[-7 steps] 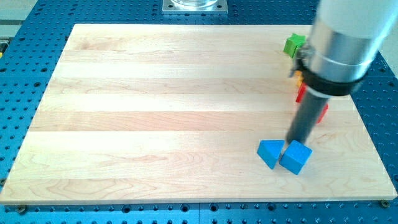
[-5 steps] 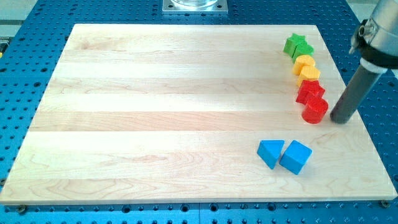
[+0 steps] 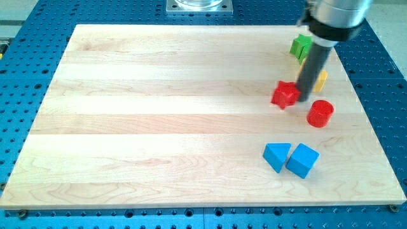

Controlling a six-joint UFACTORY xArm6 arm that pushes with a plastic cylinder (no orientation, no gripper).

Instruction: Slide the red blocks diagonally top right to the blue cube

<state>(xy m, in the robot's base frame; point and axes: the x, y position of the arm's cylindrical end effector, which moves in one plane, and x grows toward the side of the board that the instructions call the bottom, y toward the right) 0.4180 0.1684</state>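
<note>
Your tip [image 3: 303, 100] sits against the red star's [image 3: 285, 94] right side; no claw shows. The red cylinder [image 3: 320, 113] lies apart, above the blue cube [image 3: 303, 160]. Yellow block [image 3: 320, 81], probably, hides behind the rod.

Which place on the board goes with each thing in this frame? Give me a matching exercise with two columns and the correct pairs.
Things:
1. red star block
2. red cylinder
3. blue cube
4. green blocks

Places:
A. nearest the view's bottom, touching the blue triangular block
B. near the view's top right, partly behind the rod
C. just left of my tip
D. alone, below and right of my tip

Pairs: 1-C, 2-D, 3-A, 4-B
</note>
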